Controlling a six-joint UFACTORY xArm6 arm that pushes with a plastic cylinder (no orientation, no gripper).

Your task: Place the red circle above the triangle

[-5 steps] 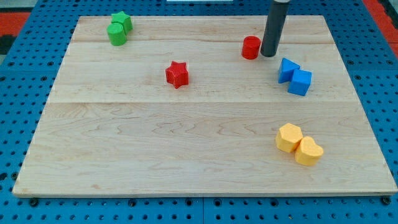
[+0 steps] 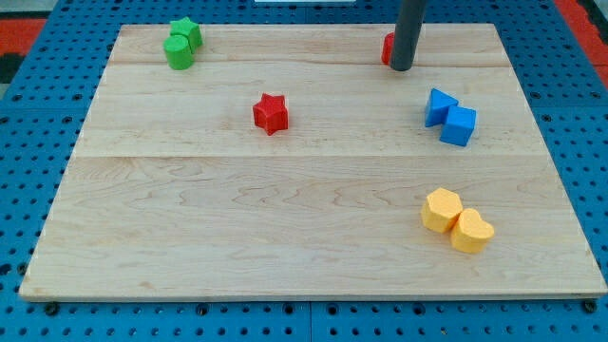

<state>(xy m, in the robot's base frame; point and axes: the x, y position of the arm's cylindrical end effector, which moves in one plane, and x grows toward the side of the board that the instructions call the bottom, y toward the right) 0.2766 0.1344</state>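
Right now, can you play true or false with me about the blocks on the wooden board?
1. My tip is right beside the red circle, which is mostly hidden behind the rod. True.
2. The red star is touching the blue blocks. False: it sits alone near the board's middle, well to the view's left of them.
3. The two green blocks sit together in the view's top left corner. True.
4. The two yellow blocks are at the view's top. False: they are near the view's bottom right.
5. The blue triangle touches the blue cube. True.
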